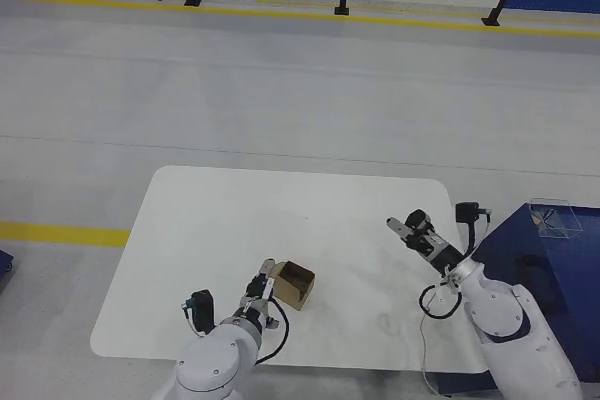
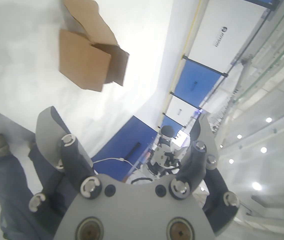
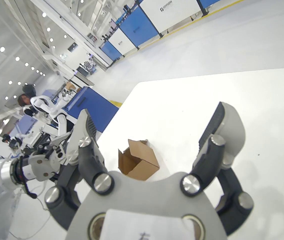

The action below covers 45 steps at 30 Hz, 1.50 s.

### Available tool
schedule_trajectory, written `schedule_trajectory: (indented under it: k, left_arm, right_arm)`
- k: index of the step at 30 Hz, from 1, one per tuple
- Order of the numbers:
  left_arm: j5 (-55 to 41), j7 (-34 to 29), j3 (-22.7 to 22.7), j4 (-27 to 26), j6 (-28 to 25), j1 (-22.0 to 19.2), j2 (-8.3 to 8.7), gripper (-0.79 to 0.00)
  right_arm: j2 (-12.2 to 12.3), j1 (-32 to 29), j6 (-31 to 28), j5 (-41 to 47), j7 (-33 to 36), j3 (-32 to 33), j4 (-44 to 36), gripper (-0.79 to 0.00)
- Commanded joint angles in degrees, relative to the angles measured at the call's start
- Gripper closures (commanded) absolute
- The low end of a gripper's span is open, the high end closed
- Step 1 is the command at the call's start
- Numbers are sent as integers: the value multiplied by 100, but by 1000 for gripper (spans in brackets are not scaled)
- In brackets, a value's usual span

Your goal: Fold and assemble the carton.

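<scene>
A small brown cardboard carton (image 1: 293,285) lies on its side on the white table (image 1: 280,210), near the front edge, with its flaps loose and one end open. My left gripper (image 1: 268,276) sits just beside it, toward the front-left. In the left wrist view that gripper (image 2: 126,128) is open and holds nothing, with the carton (image 2: 89,58) a short way beyond its fingertips. My right gripper (image 1: 405,222) hovers over the right part of the table, well away from the carton. It is open (image 3: 157,123) and points about level, past and above the carton (image 3: 138,161), whose open end shows.
A blue cabinet (image 1: 560,270) stands against the table's right side, with a clear plastic box (image 1: 552,215) on top. Black cables hang by the right arm (image 1: 435,300). The table's back and left parts are bare white surface.
</scene>
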Motion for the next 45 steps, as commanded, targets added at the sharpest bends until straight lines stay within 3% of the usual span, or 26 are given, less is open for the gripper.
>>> schedule_trajectory:
  k: [1,8,13,23,35,45]
  left_arm:
    - [21,155,-42,26,150,148,-4,-785]
    - [825,113,410,712,150,257,91,-785]
    - [919,-51,435,997,150,183,89,-785]
    - [605,-5,790,2178,150,-717,-106,-785]
    - [-140,613,1229,3330,150,-1637,-296,-785]
    - [-679,897,1381,3664,150,-1930,-332,-785]
  right_arm:
    - [-31,140,142,-486,-122,-223,47,-785]
    - [-155,558,259,-1992,-219,-1159,302,-785]
    - [-262,779,512,-2719,-306,-1702,443,-785]
    - [-552,1248,996,-2989,-213,-2623,964,-785]
    - [-811,1531,1195,-3230,-237,-3192,1547,-785]
    - [-975,1727,1313,-3363,-97,-3416,1949,-785]
